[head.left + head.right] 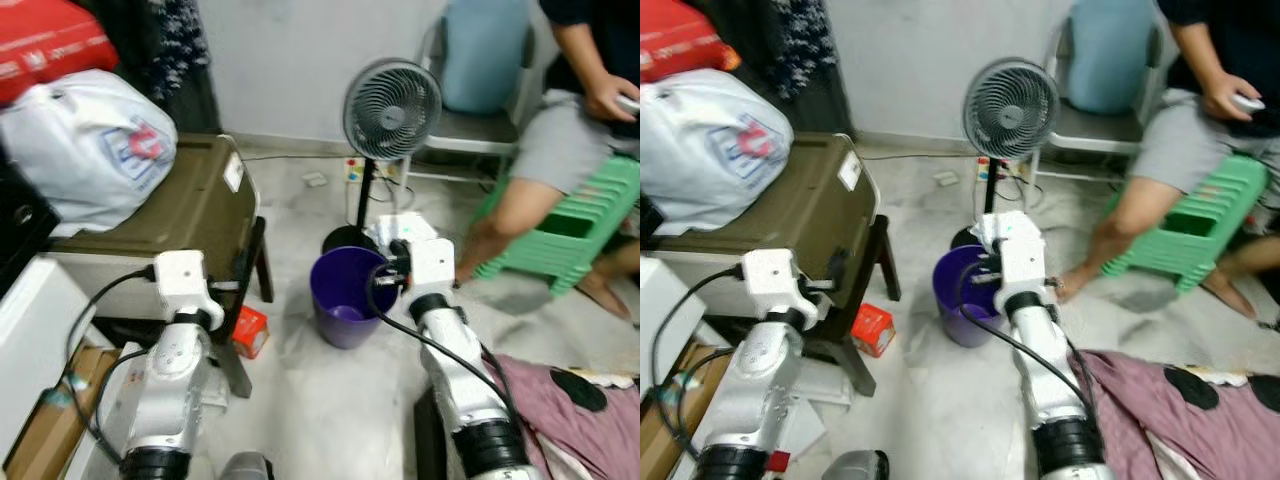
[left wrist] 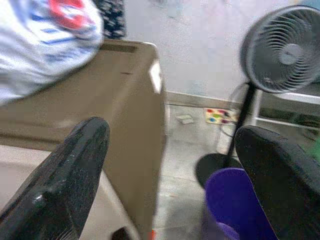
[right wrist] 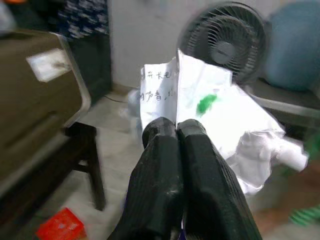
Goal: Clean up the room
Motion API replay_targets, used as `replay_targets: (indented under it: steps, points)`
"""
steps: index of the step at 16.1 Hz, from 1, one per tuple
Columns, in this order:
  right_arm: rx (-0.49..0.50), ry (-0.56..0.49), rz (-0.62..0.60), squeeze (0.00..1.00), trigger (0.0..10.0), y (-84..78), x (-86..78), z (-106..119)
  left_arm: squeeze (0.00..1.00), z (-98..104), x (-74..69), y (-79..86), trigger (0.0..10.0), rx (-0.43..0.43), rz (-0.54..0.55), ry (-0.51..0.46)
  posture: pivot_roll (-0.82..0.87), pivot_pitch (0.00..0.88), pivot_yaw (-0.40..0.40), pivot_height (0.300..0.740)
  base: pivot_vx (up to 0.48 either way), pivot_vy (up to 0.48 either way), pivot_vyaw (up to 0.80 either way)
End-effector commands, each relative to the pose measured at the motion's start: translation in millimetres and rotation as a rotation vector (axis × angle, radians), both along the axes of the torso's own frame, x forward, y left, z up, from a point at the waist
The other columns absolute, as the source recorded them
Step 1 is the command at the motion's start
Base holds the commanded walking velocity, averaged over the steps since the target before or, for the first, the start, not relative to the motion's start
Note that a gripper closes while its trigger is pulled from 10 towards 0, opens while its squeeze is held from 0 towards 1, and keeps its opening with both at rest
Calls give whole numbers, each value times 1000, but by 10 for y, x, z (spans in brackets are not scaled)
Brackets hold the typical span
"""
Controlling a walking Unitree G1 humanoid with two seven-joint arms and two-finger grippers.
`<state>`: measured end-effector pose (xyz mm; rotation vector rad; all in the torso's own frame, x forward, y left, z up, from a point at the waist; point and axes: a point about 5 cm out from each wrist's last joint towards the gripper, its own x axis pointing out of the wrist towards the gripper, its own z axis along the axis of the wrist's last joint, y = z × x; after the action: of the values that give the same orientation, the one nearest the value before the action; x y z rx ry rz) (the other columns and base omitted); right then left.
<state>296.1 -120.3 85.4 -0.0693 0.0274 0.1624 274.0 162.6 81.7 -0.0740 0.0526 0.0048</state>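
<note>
Where the floor [image 1: 330,400] lies nearest the robot, a purple-pink cloth with black patches [image 1: 1180,420] is spread at its right side, and a flat cardboard box [image 1: 45,425] leans low at its left. The left gripper [image 2: 170,165] is raised beside a dark stool [image 1: 245,300], its jaws wide apart and empty; its wrist view looks between the two fingers [image 2: 60,180] to the side of an olive-brown case [image 1: 190,195] and the purple bucket [image 1: 345,295] beyond. A small red carton [image 1: 250,330] lies on the floor by the stool's leg. The right gripper [image 3: 177,132] is held over the rim of the bucket, jaws pressed together and clamped on a crumpled white paper [image 3: 210,115]. The head views show this paper only as a white bunch above the bucket, while the right wrist view shows handwriting on one sheet and a green mark on another. The case rests on the stool, with a white plastic bag [image 1: 90,145] printed in red and blue on top of it, and a red bag [image 1: 50,40] behind that. Just beyond the bucket stands a grey pedestal fan [image 1: 392,110], its black round base touching or almost touching the bucket. A white power strip with coloured switches [image 2: 219,116] lies on the floor near the wall, clearer from the left wrist than from the head. Farther right a person in grey shorts [image 1: 560,140] sits on a green plastic stool [image 1: 570,225], holding something small in one hand [image 1: 612,98], and a chair with a blue cushion [image 1: 485,55] stands against the wall.
</note>
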Motion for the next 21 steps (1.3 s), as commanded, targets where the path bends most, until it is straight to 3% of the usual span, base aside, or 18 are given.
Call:
replay_targets:
  steps: [1, 10, 16, 21]
  points:
    - [2, -11, -2, 0, 10000, -24, 6, 29, 0, 49, 12, -18, 10000, 0, -7, -21, 41, 0, -7, 740, 0, 0, 644]
    - [-1, -9, -7, 0, 10000, -31, 26, 31, 0, 54, 31, -29, 10000, -4, -17, -24, 38, 0, -9, 740, 0, 0, 425]
    - [14, 12, -26, 0, 10000, -49, 35, 10, 0, 55, 34, -37, 10000, -8, -20, -26, 38, 0, -9, 740, 40, 0, 0]
    - [18, 15, -31, 0, 10000, -62, 41, 5, 0, 50, 34, -39, 10000, -9, -20, -24, 38, 0, -10, 740, 48, 0, -640]
